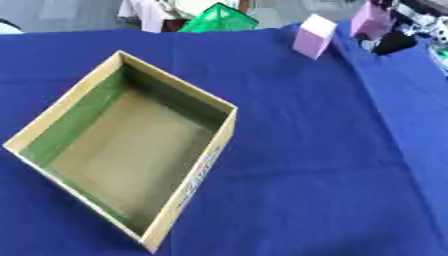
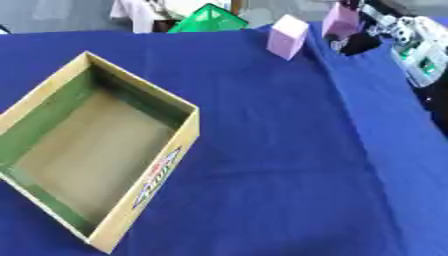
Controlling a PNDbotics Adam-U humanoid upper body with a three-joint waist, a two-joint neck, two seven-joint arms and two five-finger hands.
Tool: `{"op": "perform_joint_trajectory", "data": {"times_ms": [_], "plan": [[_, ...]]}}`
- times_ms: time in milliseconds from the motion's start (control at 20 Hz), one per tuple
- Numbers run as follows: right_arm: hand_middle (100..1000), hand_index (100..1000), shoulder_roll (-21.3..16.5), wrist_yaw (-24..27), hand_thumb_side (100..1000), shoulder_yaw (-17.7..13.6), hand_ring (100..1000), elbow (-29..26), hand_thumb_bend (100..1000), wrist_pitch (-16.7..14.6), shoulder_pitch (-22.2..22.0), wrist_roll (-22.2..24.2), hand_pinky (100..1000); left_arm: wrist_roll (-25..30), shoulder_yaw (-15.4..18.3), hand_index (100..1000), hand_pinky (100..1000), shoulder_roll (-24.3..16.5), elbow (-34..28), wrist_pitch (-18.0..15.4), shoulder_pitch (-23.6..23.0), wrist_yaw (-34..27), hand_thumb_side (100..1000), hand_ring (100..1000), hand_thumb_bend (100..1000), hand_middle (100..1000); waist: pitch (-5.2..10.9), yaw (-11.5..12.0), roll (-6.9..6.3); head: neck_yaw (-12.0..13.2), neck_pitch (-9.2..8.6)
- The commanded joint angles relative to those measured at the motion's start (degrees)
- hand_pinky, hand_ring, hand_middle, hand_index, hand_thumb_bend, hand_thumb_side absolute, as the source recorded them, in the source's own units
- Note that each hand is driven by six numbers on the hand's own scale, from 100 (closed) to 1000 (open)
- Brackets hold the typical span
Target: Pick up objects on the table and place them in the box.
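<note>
Nearest the camera, the open cardboard box [image 1: 131,150] sits askew on the blue-covered counter [image 1: 306,175], one corner toward the viewer. Its interior shows bare, with green-lined walls; nothing has been placed in it. Its open top faces up, suited to dropping items in from above.

Mid-counter carries only cloth, with a fold running toward the far right.

At the far edge, a pink block [image 2: 287,36] stands tilted on the cloth, well apart from the box. Just beyond it, a second pink block [image 2: 341,21] appears raised, with the right hand [image 2: 357,44] dark beneath and beside it. The fingers are gripping this block. It is the item in hand, likely for carrying to the box.

A green object [image 2: 208,19] lies past the far edge. The left hand is not visible.
</note>
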State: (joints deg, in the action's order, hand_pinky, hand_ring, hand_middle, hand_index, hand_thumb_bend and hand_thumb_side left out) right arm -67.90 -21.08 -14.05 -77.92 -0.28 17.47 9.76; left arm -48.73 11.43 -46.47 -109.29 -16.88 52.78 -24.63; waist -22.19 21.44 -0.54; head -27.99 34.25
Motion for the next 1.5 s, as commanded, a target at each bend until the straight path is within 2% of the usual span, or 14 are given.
{"op": "perform_joint_trajectory", "data": {"times_ms": [50,200,300,350,400,450,700,750,800,850,950,1050,1200,1500], "plan": [[624,812,-3.24,0.75,231,-2.26,613,-9.86,100,-0.42,-1.73,-1.2,594,-0.92,0.94,903,808,-2.71,0.11,-0.65,0.21,0.5,821,774,702,712,1.64,-0.32,0.08,0.73,0.33],[624,811,-3.02,1.56,222,-2.4,608,-20.17,100,-0.77,-3.91,-1.96,592,-0.93,0.9,903,808,-2.8,0.3,-0.63,0.09,0.46,820,774,702,712,1.87,-0.72,0.13,1.11,0.48],[626,811,-3.24,1.87,211,-1.33,609,-27.19,100,-0.88,-4.56,-1.92,591,-0.81,0.73,903,808,-2.72,0.34,-0.59,0.15,0.4,820,774,701,712,2.09,-0.73,0.14,1.09,0.59],[627,812,-3.4,2.01,271,-0.56,611,-30.32,100,-0.76,-4.71,-1.77,592,-0.72,0.65,903,808,-2.68,0.34,-0.56,0.19,0.37,820,774,701,712,2.18,-0.67,0.15,1.07,0.64],[632,813,-3.56,2.04,202,0.21,617,-33.03,100,-0.44,-4.79,-1.55,596,-0.65,0.59,903,808,-2.63,0.32,-0.55,0.24,0.35,820,774,702,712,2.25,-0.6,0.17,1.04,0.7],[635,814,-4.04,1.84,199,1.38,620,-34.88,100,-0.87,-4.42,-1.32,598,-0.56,0.5,902,808,-2.5,0.31,-0.52,0.32,0.32,820,774,702,712,2.35,-0.42,0.21,0.98,0.81],[649,819,-5.99,1.43,194,8.73,635,-36.62,100,-8.07,0.94,-0.65,605,0.03,-0.16,902,808,-1.65,0.5,-0.18,0.81,0.05,823,773,698,710,2.78,0.28,0.53,1.04,1.7],[652,819,-6.08,1.46,202,10.34,639,-36.64,100,-9.21,2.69,-0.31,607,0.22,-0.37,902,808,-1.39,0.53,-0.08,0.95,-0.04,825,774,696,709,2.91,0.51,0.62,1.12,1.95],[652,819,-5.95,1.38,252,12.07,641,-36.66,100,-10.16,4.64,0.21,607,0.41,-0.57,902,808,-1.16,0.58,0.02,1.08,-0.1,825,774,696,709,3.02,0.7,0.7,1.22,2.15],[653,818,-5.6,1.33,209,13.81,641,-36.66,100,-10.97,6.62,0.95,606,0.58,-0.73,902,808,-0.95,0.61,0.1,1.2,-0.15,825,773,696,709,3.13,0.91,0.78,1.26,2.35],[655,818,-4.08,1.21,213,17.61,645,-36.67,100,-11.89,11.21,3.43,608,0.89,-1.03,902,808,-0.53,0.66,0.24,1.43,-0.25,825,773,695,709,3.41,1.22,0.96,1.1,2.78],[655,818,-1.65,1.14,216,21.07,645,-36.67,100,-11.83,15.94,6.61,608,1.16,-1.29,901,809,-0.17,0.71,0.38,1.54,-0.32,827,773,693,708,3.67,1.37,1.06,0.86,3.15],[652,815,2.95,0.15,218,25.19,639,-36.67,100,-9.71,22.56,11.05,605,1.58,-1.67,901,809,0.19,0.8,0.6,1.46,-0.38,829,774,692,707,3.93,1.51,1.16,0.61,3.52],[649,811,9.59,-0.73,223,30.41,637,-36.67,100,-7.2,30.1,17.11,601,2.04,-2.1,901,809,0.78,0.93,0.9,1.32,-0.44,833,775,687,705,4.17,1.74,1.53,0.32,4.02]]}}
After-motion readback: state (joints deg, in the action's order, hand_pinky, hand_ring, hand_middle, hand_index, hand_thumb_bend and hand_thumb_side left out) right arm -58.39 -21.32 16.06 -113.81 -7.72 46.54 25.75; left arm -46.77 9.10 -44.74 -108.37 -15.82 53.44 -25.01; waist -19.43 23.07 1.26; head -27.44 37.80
